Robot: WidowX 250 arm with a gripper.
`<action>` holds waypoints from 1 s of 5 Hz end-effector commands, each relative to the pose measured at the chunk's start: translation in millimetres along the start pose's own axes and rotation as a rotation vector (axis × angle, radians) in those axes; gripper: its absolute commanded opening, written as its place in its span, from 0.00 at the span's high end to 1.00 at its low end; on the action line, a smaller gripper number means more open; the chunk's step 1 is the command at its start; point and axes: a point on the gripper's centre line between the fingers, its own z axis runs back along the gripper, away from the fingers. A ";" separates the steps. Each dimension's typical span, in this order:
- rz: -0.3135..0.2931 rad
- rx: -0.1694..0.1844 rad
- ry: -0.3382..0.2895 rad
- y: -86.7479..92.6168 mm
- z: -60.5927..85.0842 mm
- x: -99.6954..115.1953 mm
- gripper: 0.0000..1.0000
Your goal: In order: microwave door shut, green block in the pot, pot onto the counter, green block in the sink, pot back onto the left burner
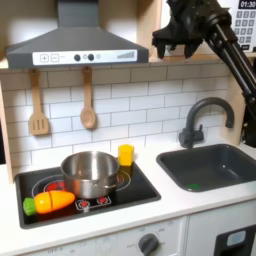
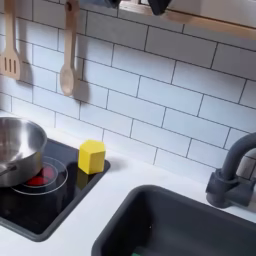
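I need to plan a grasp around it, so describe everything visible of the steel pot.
The pot is round, shiny stainless steel, lidless, with low straight sides and a thin rolled rim. It stands upright on the black cooktop, over a red-ringed burner that peeks out beneath it in the second exterior view. Its inside looks empty as far as can be seen. The carrot lies close in front; the yellow block stands just behind.

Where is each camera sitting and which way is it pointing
First exterior view: in front of the toy kitchen, facing the tiled wall, taking in the pot on the cooktop, the sink and the black arm reaching in at upper right.
Second exterior view: closer, angled down along the wall; a dark part of the arm shows at the top edge.
Shared: the pot, yellow block, faucet and hanging wooden utensils.
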 end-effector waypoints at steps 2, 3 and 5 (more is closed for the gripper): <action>-0.006 0.023 -0.045 1.9 -3.1 12.6 0.00; -0.016 0.022 -0.056 -1.6 -4.0 15.8 0.00; -0.002 0.039 -0.068 2.9 -6.0 15.4 1.00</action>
